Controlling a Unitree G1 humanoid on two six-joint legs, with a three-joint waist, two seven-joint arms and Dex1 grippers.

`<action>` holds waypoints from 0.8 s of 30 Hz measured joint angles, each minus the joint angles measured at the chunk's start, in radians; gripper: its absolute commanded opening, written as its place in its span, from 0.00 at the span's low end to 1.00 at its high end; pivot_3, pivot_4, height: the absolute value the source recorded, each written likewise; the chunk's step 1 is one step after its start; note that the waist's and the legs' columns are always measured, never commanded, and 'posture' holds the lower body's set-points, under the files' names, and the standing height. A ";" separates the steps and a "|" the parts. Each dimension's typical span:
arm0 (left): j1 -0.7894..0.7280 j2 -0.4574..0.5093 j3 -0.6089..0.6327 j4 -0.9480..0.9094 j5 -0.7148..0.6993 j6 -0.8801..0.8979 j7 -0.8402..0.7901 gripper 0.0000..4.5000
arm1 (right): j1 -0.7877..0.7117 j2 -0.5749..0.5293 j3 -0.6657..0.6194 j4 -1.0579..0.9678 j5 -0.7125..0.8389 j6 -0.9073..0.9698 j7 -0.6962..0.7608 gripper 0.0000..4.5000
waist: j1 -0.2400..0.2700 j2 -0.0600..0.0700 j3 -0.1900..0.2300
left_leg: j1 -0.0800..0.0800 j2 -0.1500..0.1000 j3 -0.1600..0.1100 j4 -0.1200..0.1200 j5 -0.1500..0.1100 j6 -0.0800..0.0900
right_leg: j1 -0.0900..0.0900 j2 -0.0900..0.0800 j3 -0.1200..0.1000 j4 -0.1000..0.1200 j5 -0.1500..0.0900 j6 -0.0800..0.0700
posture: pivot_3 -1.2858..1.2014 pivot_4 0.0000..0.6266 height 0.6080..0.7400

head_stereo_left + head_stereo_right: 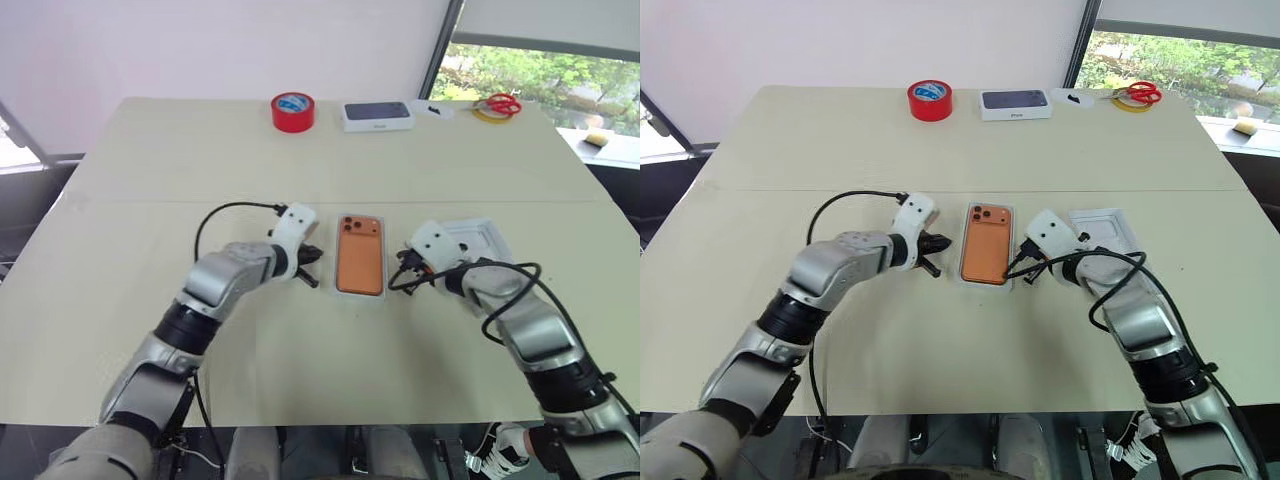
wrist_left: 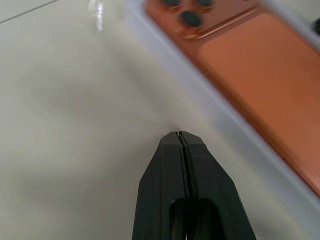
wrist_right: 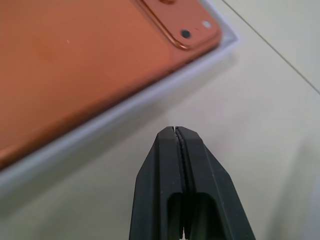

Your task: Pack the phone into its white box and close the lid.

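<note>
The orange phone (image 1: 360, 258) lies camera-side up inside the shallow white box (image 1: 360, 294) at the middle of the table; the box's rim shows all round it. The white lid (image 1: 480, 238) lies inside-up on the table to the right of the box, partly hidden by my right hand. My left gripper (image 1: 312, 266) is shut and empty, its tip just off the box's left rim (image 2: 220, 120). Close to the box's right rim (image 3: 125, 112), my right gripper (image 1: 404, 270) is also shut with nothing in it.
A red tape roll (image 1: 293, 111), a white box with a dark top (image 1: 377, 115), a small white card (image 1: 435, 108) and red scissors (image 1: 500, 104) on a yellow tape ring lie along the table's far edge. The phone's box lies between both hands.
</note>
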 measured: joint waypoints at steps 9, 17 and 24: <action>-0.019 -0.072 -0.005 0.020 0.028 0.059 -0.125 0.01 | 0.066 -0.062 -0.031 -0.072 -0.014 0.053 0.027 0.00 | 0.011 0.000 0.000 | 0.000 0.000 0.000 0.002 0.000 0.001 | 0.001 -0.001 0.000 0.000 0.000 0.000 | 0.52 0.24 0.93; -0.032 -0.152 -0.069 0.011 0.048 0.126 -0.207 0.01 | 0.288 -0.200 -0.161 -0.269 0.021 0.112 0.111 0.00 | 0.025 0.001 0.000 | 0.000 0.000 -0.001 0.004 -0.001 0.001 | 0.002 0.000 0.000 0.000 0.000 0.000 | 0.52 0.24 0.93; -0.032 -0.164 -0.109 -0.038 0.048 0.204 -0.257 0.01 | 0.402 -0.236 -0.230 -0.363 0.038 0.149 0.129 0.00 | 0.023 0.001 -0.001 | 0.001 0.000 -0.002 0.004 -0.001 0.002 | 0.002 0.000 0.000 0.000 0.000 0.000 | 0.52 0.24 0.93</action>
